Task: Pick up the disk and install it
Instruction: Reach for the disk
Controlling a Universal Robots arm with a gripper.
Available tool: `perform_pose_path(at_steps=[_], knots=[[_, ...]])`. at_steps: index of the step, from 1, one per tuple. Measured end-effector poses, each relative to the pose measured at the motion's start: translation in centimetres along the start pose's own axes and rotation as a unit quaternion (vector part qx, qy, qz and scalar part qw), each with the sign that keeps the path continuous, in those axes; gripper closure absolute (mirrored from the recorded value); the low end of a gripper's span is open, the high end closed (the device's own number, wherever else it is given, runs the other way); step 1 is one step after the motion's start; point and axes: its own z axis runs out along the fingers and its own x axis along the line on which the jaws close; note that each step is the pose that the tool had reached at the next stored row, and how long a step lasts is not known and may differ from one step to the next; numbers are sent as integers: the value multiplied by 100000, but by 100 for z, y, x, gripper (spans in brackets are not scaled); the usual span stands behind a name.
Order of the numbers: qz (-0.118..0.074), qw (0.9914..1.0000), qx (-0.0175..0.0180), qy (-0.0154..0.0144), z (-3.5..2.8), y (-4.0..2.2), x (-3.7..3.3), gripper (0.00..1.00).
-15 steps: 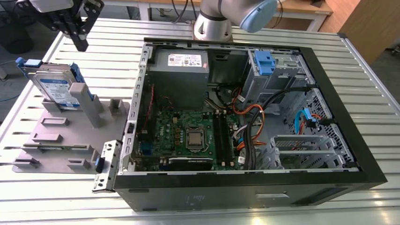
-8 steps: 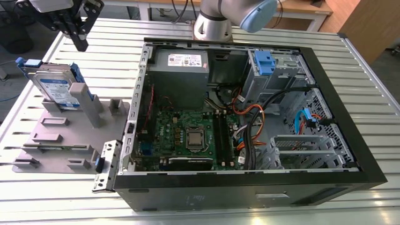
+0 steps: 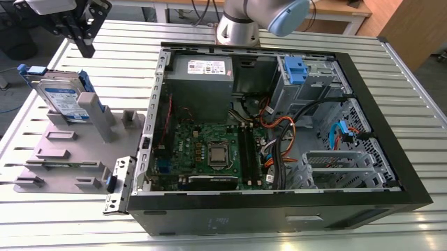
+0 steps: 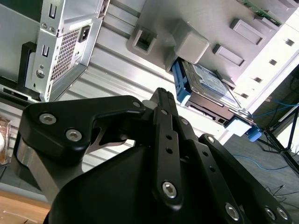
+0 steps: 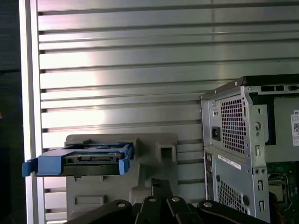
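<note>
The disk (image 3: 63,97) is a silver hard drive with a blue-and-white label and a blue carrier frame. It stands on edge in the grey fixture (image 3: 70,151) at the exterior view's left. My gripper (image 3: 85,51) hangs above and behind it, apart from it. Its black fingers are shut together with nothing between them. In the second wrist view the disk (image 4: 210,86) lies beyond my gripper (image 4: 161,93). In the first wrist view the blue frame end of the disk (image 5: 88,158) sits beside my gripper (image 5: 159,183).
An open black computer case (image 3: 391,130) lies on the slatted metal table (image 3: 125,36), to the exterior view's right of the fixture. Inside are a grey power supply box (image 3: 202,78), a motherboard (image 3: 209,149) and an upright bay with a blue tab (image 3: 297,70).
</note>
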Motion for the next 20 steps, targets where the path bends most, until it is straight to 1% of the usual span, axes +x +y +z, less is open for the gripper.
perform_pose_path(at_steps=[4,13,20], knots=[[-3,100000,-4,-3,20,-7,85,89],[1,100000,-3,-2,86,-23,248,89],[-2,100000,-1,-1,111,-31,345,89]])
